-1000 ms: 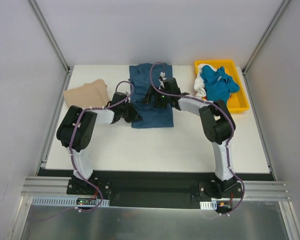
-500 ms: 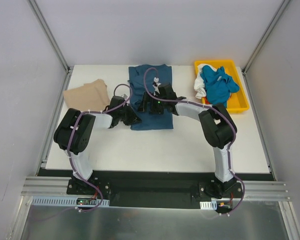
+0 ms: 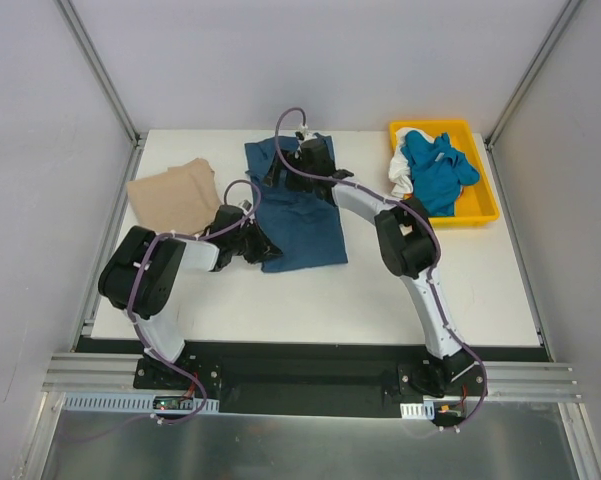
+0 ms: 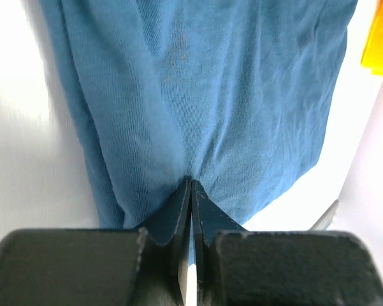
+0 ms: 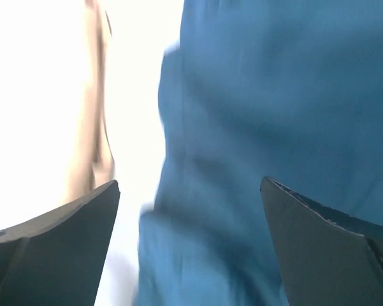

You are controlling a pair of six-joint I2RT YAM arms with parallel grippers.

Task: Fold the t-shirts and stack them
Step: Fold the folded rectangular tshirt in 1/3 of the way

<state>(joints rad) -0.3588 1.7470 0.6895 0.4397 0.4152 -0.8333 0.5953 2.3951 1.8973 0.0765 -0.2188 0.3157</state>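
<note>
A large dark teal t-shirt (image 3: 305, 220) lies partly folded in the middle of the table, and it also shows in the left wrist view (image 4: 197, 95). My left gripper (image 3: 260, 248) is shut on its near left edge, with cloth pinched between the jaws (image 4: 191, 186). My right gripper (image 3: 278, 168) is open and empty over the shirt's far left part (image 5: 274, 127). A tan t-shirt (image 3: 172, 195) lies folded at the far left and shows at the left of the right wrist view (image 5: 92, 127).
A yellow tray (image 3: 480, 205) stands at the far right and holds a bright blue shirt (image 3: 438, 170) and a white one (image 3: 402, 170). Its corner shows in the left wrist view (image 4: 379, 38). Metal frame posts stand at both far corners.
My right arm has swung left and farther away, over the teal shirt's far left part. My left gripper has pulled the shirt's near edge slightly nearer, and the shirt has skewed.
</note>
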